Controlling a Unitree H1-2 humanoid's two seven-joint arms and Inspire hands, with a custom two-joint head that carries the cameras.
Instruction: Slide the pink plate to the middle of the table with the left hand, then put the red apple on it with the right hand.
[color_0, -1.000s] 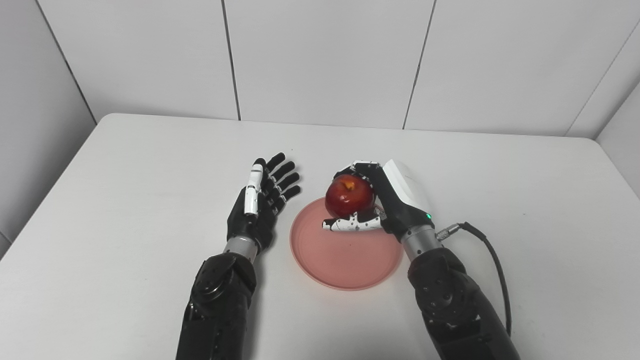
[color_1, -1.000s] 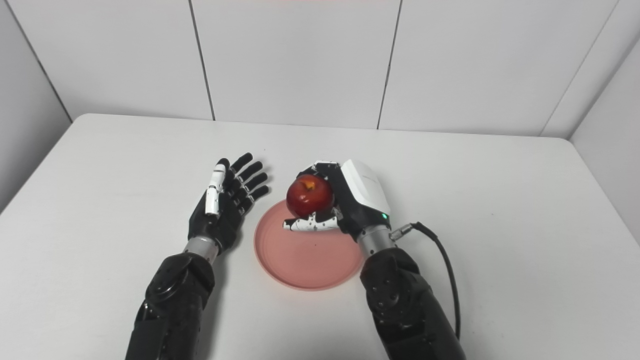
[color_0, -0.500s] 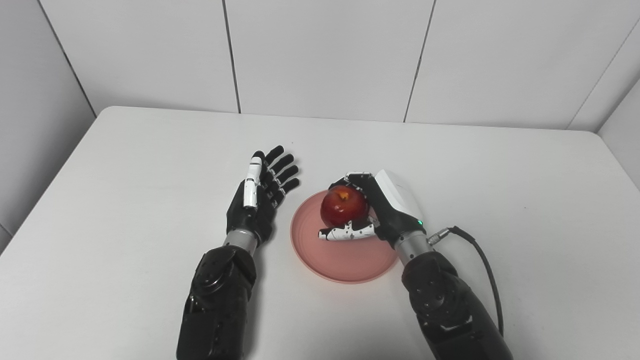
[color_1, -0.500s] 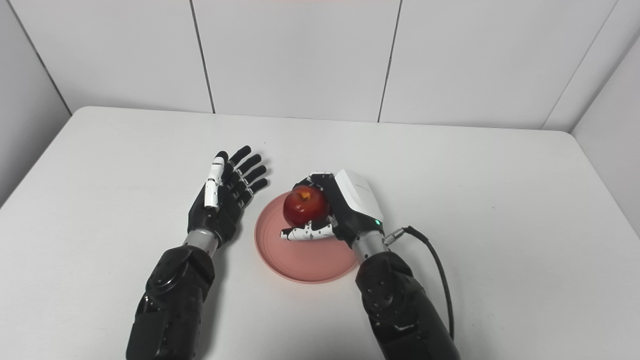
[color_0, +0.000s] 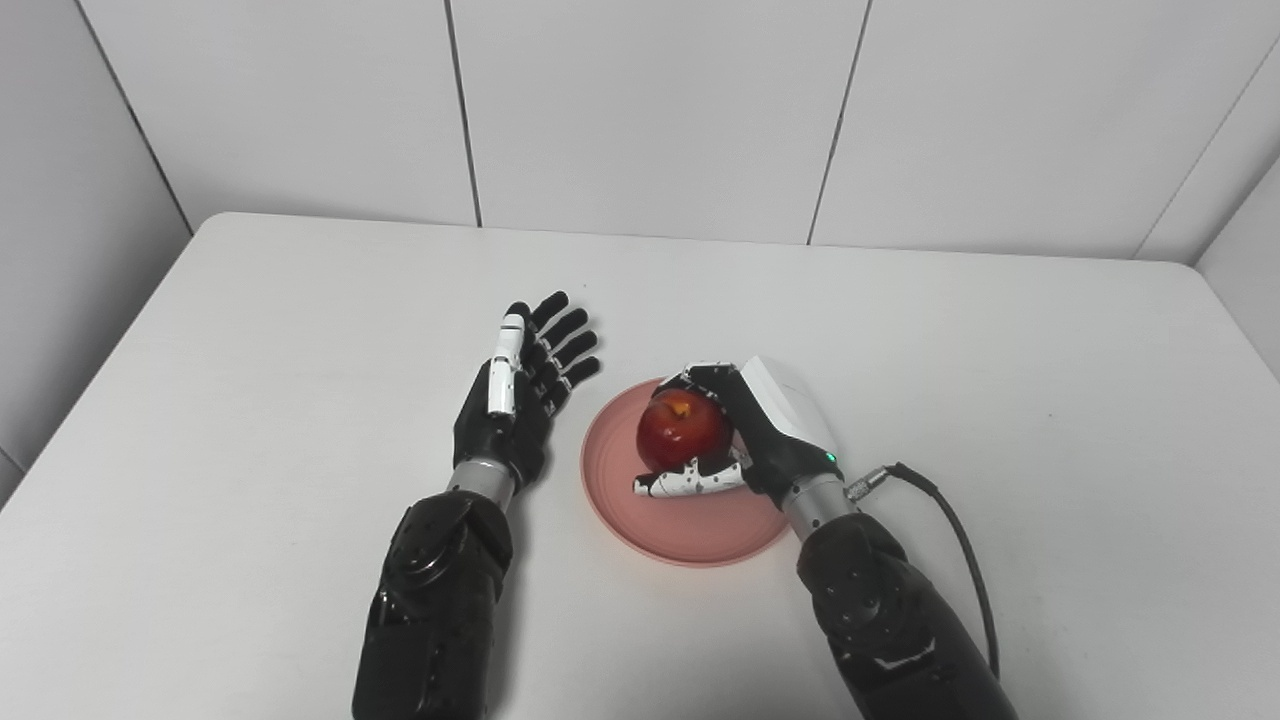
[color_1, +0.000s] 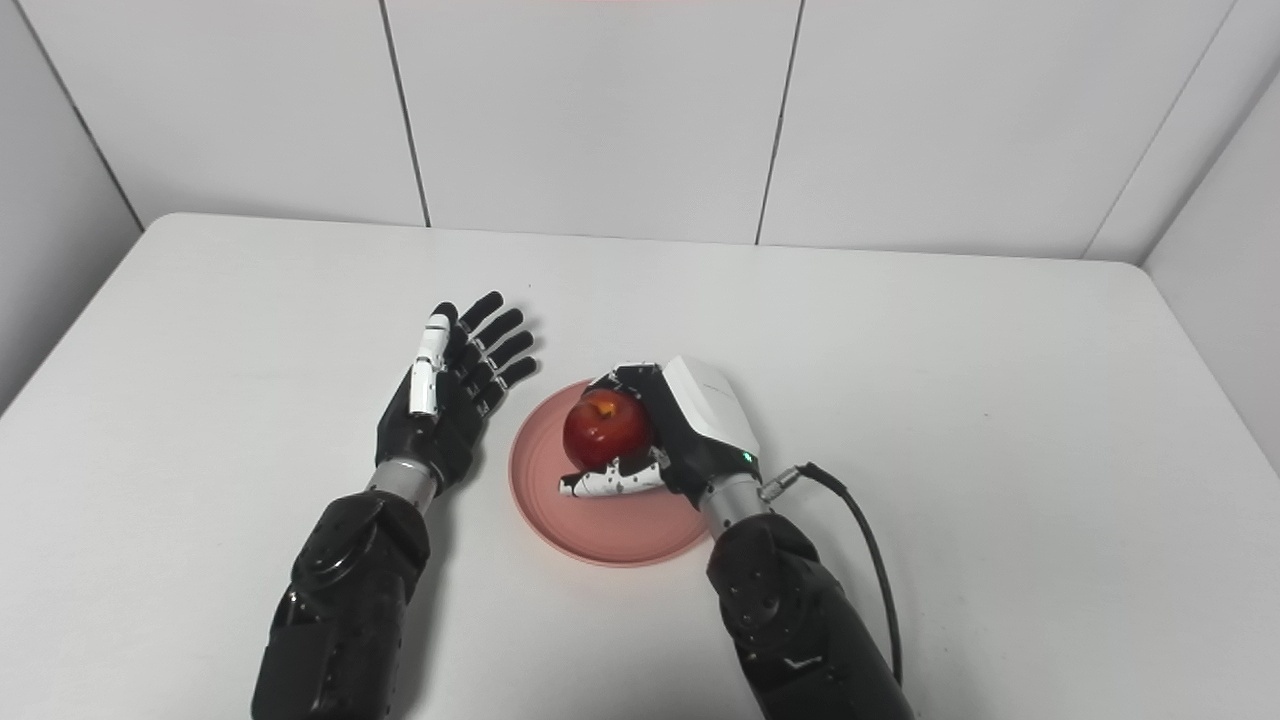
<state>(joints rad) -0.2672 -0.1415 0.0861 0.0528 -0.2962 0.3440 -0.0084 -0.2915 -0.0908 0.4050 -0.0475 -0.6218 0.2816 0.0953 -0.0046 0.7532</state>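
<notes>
The pink plate (color_0: 690, 525) lies near the middle of the white table (color_0: 250, 330). My right hand (color_0: 750, 430) is shut on the red apple (color_0: 680, 430), fingers behind it and thumb in front, and holds it over the plate's middle, low or touching; I cannot tell which. My left hand (color_0: 520, 385) is open and empty, fingers spread, palm toward the plate, just left of its rim and apart from it. The same things show in the right eye view: plate (color_1: 600, 530), apple (color_1: 603, 428), right hand (color_1: 685, 425), left hand (color_1: 450, 385).
A black cable (color_0: 960, 550) runs from my right wrist over the table toward the near edge. White wall panels (color_0: 640, 110) stand behind the table's far edge.
My right hand has moved the apple down and toward me, from over the plate's far rim to over its middle. The camera tilted a little early on. My left hand has not moved.
</notes>
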